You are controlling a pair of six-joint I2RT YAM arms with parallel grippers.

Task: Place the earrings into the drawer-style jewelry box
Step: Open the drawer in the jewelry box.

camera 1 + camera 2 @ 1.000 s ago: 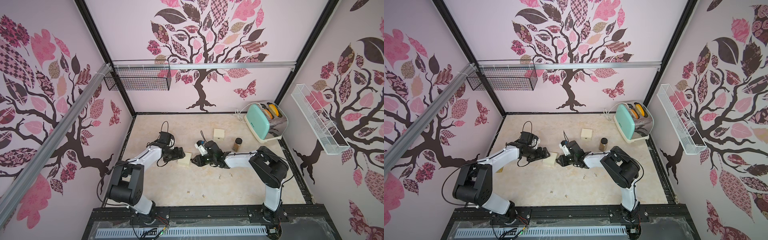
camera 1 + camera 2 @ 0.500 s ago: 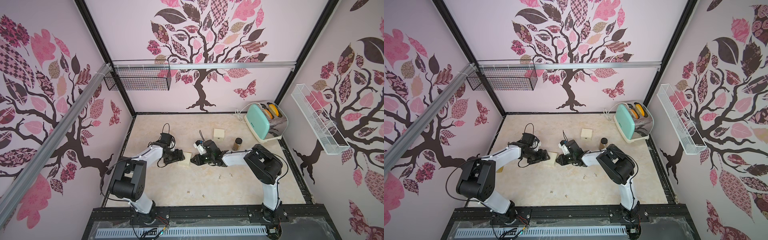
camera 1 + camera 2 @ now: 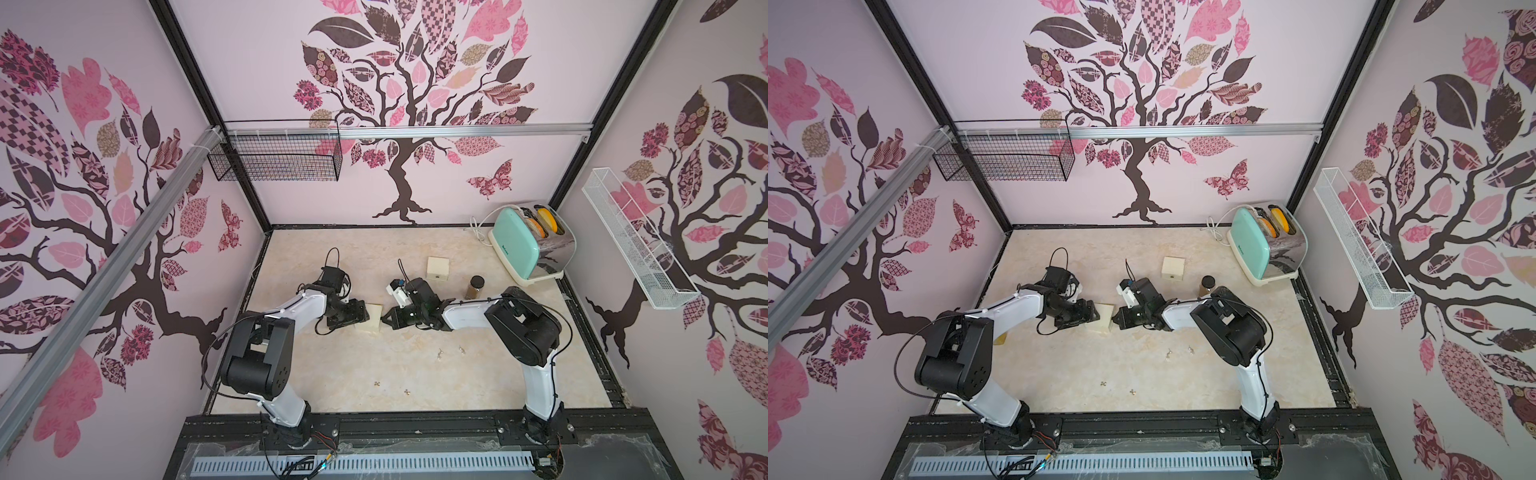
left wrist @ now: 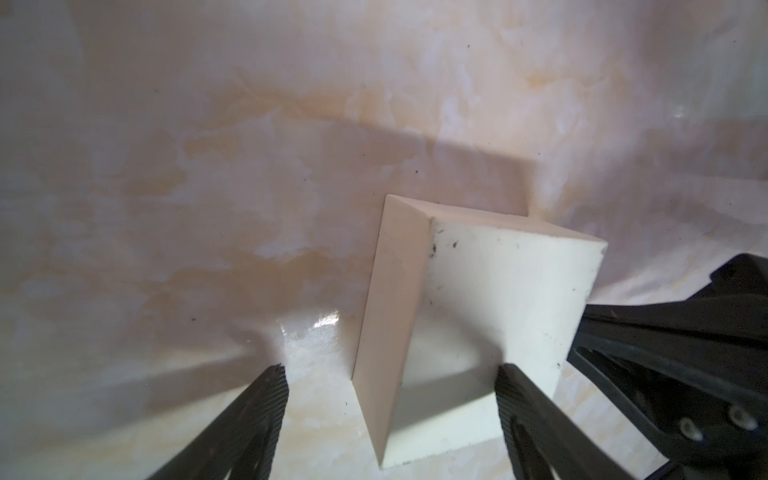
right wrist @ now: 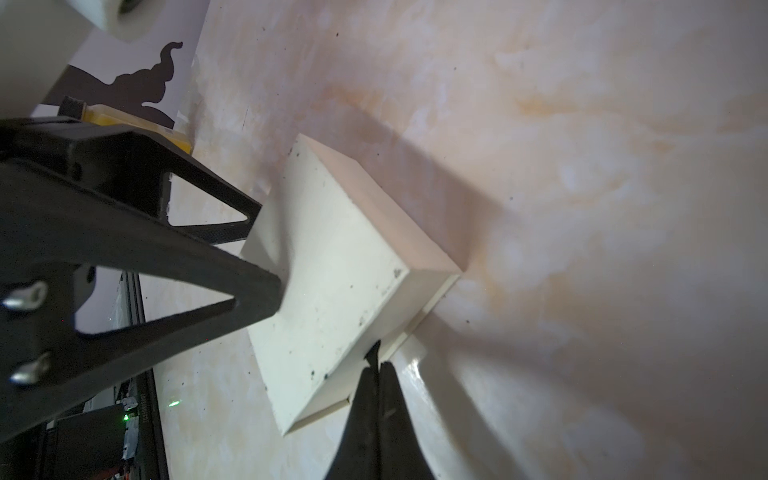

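Right gripper [image 5: 376,365] jaws closed within last second. Tips now pressed together at front edge of drawer [image 5: 432,309], which shows as thin lip out of jewelry box [image 3: 371,323]. Whether they pinch a pull: cannot tell. Left gripper [image 4: 390,368] spread wide, fingertips against box's opposite side, apparently bracing it. Four earrings [image 3: 439,353] lie loose on table [image 3: 332,374], well apart from box, none held. Judged step: opening drawer; loading not yet begun.

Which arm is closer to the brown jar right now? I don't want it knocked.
Right. The brown jar stands close behind the right arm, by its forearm. The left arm reaches in from the far side of the jewelry box, well away from it.
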